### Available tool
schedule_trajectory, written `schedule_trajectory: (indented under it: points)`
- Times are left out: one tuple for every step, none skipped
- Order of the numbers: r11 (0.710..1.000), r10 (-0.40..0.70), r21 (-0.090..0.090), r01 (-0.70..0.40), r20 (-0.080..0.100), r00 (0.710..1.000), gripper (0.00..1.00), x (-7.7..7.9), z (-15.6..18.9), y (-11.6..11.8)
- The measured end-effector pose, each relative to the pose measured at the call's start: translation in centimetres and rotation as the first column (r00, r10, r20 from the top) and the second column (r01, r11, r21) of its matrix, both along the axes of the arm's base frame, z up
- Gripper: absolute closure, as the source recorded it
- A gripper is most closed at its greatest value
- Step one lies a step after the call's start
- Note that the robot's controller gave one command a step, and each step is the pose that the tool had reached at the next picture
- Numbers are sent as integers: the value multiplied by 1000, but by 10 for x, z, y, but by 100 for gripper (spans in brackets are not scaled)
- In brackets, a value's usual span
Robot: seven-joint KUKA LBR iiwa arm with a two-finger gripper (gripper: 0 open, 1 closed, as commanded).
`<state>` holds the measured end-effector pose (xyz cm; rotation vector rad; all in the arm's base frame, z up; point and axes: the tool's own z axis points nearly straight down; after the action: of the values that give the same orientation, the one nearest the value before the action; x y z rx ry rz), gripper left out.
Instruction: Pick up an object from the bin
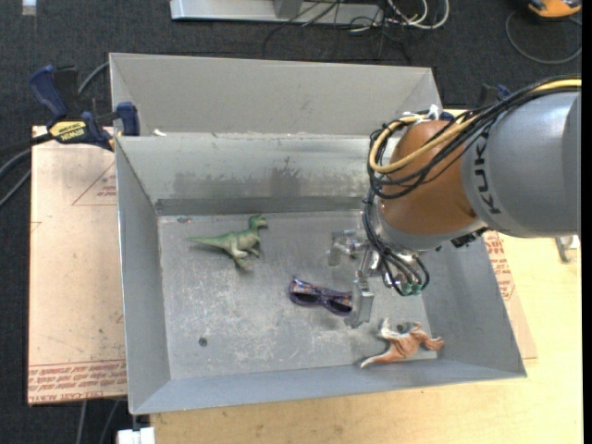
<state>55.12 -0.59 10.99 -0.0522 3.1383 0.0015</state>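
Jaws stand apart and low over the floor of the grey metal bin (139, 276), released, with nothing between them. Just beside them, toward the view's left, lies a pair of purple-framed plastic sunglasses (321, 295), its nearer end at the lower jaw; whether they touch I cannot tell. A little farther from the jaws, toward the bin's near wall, lies an orange plastic toy dinosaur (404, 343) on its side. Well apart, off to the left, is a green plastic toy dinosaur (233, 240). By my judgement nothing is picked yet: closing on a thing and lifting both remain.
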Motion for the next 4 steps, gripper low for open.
schedule_trajectory:
  points:
    - [999, -53, 3, 53, -9, 999, 0, -1, -41, 13]
    - [990, -141, 2, 141, -1, 990, 0, -7, -41, 14]
    - [999, -54, 3, 54, -5, 999, 100, 0, -40, 14]
    - [999, -54, 3, 54, -5, 999, 100, 0, -40, 14]
